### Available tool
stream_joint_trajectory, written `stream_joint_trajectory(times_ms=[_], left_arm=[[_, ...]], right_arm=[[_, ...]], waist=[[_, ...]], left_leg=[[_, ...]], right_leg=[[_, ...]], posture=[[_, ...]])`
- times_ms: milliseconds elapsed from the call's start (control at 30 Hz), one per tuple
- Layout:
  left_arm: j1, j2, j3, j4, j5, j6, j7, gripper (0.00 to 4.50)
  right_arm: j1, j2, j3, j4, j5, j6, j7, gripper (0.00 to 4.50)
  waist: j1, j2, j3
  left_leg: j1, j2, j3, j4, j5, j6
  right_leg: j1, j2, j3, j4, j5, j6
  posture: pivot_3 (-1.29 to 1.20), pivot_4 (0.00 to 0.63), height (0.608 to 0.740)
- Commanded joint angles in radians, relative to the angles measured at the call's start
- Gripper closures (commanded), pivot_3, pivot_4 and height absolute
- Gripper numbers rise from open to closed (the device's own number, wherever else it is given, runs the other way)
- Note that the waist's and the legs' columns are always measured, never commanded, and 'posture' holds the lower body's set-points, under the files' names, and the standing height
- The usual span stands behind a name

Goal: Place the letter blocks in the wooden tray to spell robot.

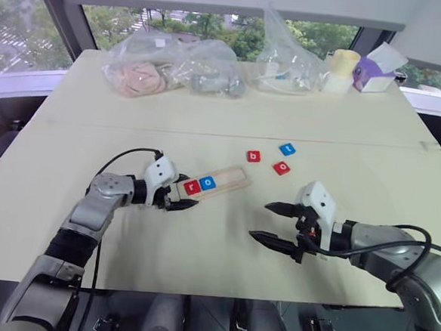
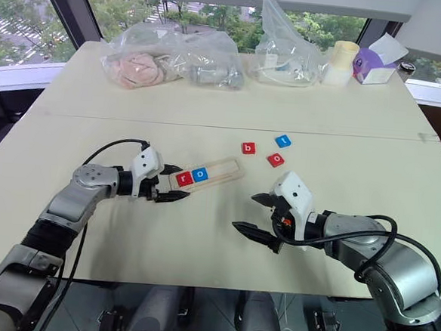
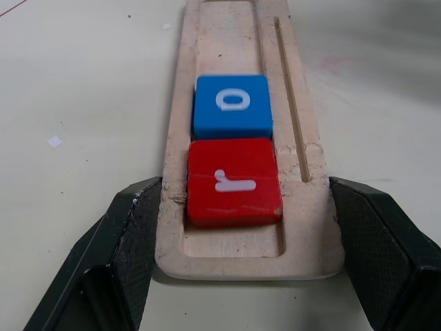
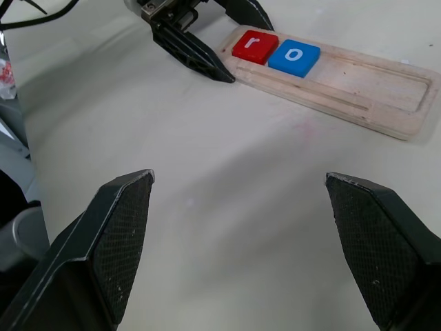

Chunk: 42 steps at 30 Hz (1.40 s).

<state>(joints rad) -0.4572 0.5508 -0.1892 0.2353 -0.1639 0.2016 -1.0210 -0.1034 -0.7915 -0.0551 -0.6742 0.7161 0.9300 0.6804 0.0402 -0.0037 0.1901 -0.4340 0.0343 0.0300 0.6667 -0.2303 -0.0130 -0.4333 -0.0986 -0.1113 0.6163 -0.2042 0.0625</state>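
An office-like room: pale table (image 1: 199, 247) beside big windows (image 1: 33, 24) overlooking trees.

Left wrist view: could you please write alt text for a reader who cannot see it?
A pale wooden tray lies end-on between two black fingers that press its long sides. Its slot holds a red r block nearest the end, then a blue o block touching it; the slot beyond is bare.

Wooden tray's (image 3: 234, 83) far end cut off; plastic bags' (image 1: 167, 67) contents indistinct

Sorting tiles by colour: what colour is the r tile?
Red; the r tile shows best in the left wrist view.
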Motion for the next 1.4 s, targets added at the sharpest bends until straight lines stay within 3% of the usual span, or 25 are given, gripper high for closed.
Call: stream_joint_trajectory(times_ms=[33, 267, 400, 567, 633, 667, 867, 1000, 1067, 1200, 1400], left_arm=[[0.002, -0.003, -0.022, 0.038, 0.032, -0.002, -0.006, 1.36], [-0.058, 0.008, -0.086, 0.027, 0.008, -0.074, -0.219, 1.36], [-0.146, 0.034, -0.151, 0.178, 0.092, -0.227, -0.326, 1.36], [-0.239, -0.004, -0.161, 0.369, 0.123, -0.331, -0.350, 1.36], [-0.258, -0.023, -0.156, 0.410, 0.122, -0.347, -0.349, 0.32], [-0.261, -0.029, -0.156, 0.419, 0.120, -0.352, -0.355, 0.03], [-0.255, -0.044, -0.137, 0.419, 0.132, -0.365, -0.307, 0.03], [-0.208, 0.030, -0.058, 0.214, 0.018, -0.126, -0.348, 0.03], [-0.181, 0.081, -0.026, 0.116, -0.041, -0.010, -0.387, 0.03], [-0.106, 0.182, 0.079, 0.009, -0.138, 0.166, -0.385, 0.03], [0.010, 0.148, 0.333, -0.217, -0.253, 0.329, -0.071, 0.03]], right_arm=[[-0.008, -0.027, -0.056, -0.009, 0.020, -0.015, 0.023, 0.44], [-0.009, -0.050, -0.084, 0.041, 0.004, -0.029, 0.036, 0.44], [0.012, -0.067, -0.102, 0.052, -0.003, -0.038, 0.043, 0.44], [0.033, -0.049, -0.115, 0.033, 0.004, -0.034, 0.016, 0.44], [0.046, -0.043, -0.116, 0.020, 0.006, -0.032, 0.004, 0.44], [0.051, -0.041, -0.115, 0.015, 0.006, -0.032, -0.002, 0.44], [0.057, -0.039, -0.117, 0.010, 0.011, -0.030, -0.014, 0.44], [-0.011, -0.057, -0.030, 0.096, -0.083, -0.055, -0.017, 0.44], [-0.094, 0.002, 0.014, 0.164, -0.115, -0.062, -0.057, 0.44], [-0.314, 0.242, 0.015, 0.311, -0.088, -0.003, -0.206, 0.44], [-0.532, 0.443, 0.109, 0.596, -0.239, 0.030, -0.368, 0.44]], waist=[[0.000, 0.000, 0.000], [0.001, 0.000, 0.000], [0.002, 0.000, 0.000], [-0.001, -0.001, 0.000], [0.000, -0.001, 0.000], [0.000, -0.001, 0.000], [0.002, -0.001, 0.000], [-0.005, -0.001, 0.000], [-0.024, -0.003, 0.001], [-0.043, -0.002, 0.001], [-0.044, -0.002, 0.002]], left_leg=[[0.000, 0.000, 0.000, 0.000, 0.000, 0.000], [0.002, 0.000, 0.000, 0.000, 0.000, 0.000], [0.001, 0.000, 0.000, 0.000, 0.000, 0.000], [0.001, 0.000, 0.000, -0.001, 0.000, 0.000], [0.001, 0.000, 0.000, 0.000, 0.000, 0.000], [0.001, 0.000, 0.000, 0.000, 0.000, 0.000], [0.001, 0.000, 0.000, 0.000, 0.000, 0.000], [0.002, 0.000, 0.000, 0.000, 0.000, 0.000], [0.002, 0.002, 0.000, 0.000, 0.000, 0.000], [0.002, 0.005, 0.000, -0.001, 0.000, 0.000], [0.002, 0.010, 0.001, -0.002, 0.000, 0.000]], right_leg=[[0.000, 0.000, 0.000, 0.000, 0.000, 0.000], [0.002, 0.000, 0.000, -0.001, 0.000, 0.000], [0.002, 0.000, 0.000, -0.002, 0.000, 0.000], [0.002, 0.000, 0.000, -0.002, 0.000, 0.000], [0.002, 0.000, 0.000, -0.002, 0.000, 0.000], [0.002, 0.000, 0.000, -0.002, 0.000, 0.000], [0.002, 0.000, 0.000, -0.002, 0.000, 0.000], [0.003, 0.000, 0.000, -0.002, 0.000, 0.000], [0.002, 0.001, 0.000, -0.002, 0.001, -0.001], [-0.001, 0.004, 0.000, 0.000, 0.002, -0.003], [-0.003, 0.009, 0.000, 0.004, 0.003, -0.001]], posture=[[0.00, 0.150, 0.740], [0.00, 0.150, 0.740], [0.00, 0.150, 0.740], [0.00, 0.150, 0.740], [0.00, 0.150, 0.740], [0.00, 0.150, 0.740], [0.00, 0.150, 0.740], [0.00, 0.150, 0.740], [0.00, 0.150, 0.740], [0.00, 0.150, 0.740], [0.00, 0.150, 0.740]])
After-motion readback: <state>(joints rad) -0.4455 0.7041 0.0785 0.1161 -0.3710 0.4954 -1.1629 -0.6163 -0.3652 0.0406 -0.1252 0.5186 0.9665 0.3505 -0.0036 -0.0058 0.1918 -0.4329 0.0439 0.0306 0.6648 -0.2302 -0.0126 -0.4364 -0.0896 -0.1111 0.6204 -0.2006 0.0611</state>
